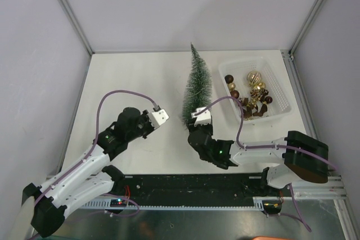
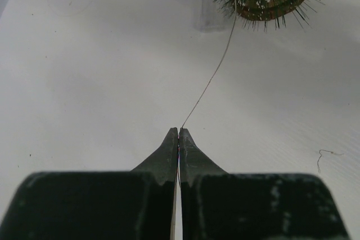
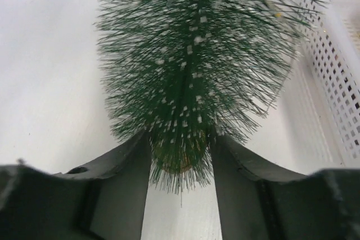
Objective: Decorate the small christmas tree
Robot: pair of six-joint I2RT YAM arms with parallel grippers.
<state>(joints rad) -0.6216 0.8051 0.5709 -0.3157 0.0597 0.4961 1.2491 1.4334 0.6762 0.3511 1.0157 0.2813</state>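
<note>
The small christmas tree is a dark green frosted cone standing mid-table, left of the basket. My right gripper is closing on its lower end; in the right wrist view the fingers press the bristles on both sides of the brown wooden base, with the tree rising ahead. My left gripper is to the tree's left, shut on a thin wire. The wire runs up to the tree's base and into the bristles.
A white plastic basket of brown and gold baubles stands right of the tree; its perforated wall shows in the right wrist view. A small loose wire hook lies on the table right of my left gripper.
</note>
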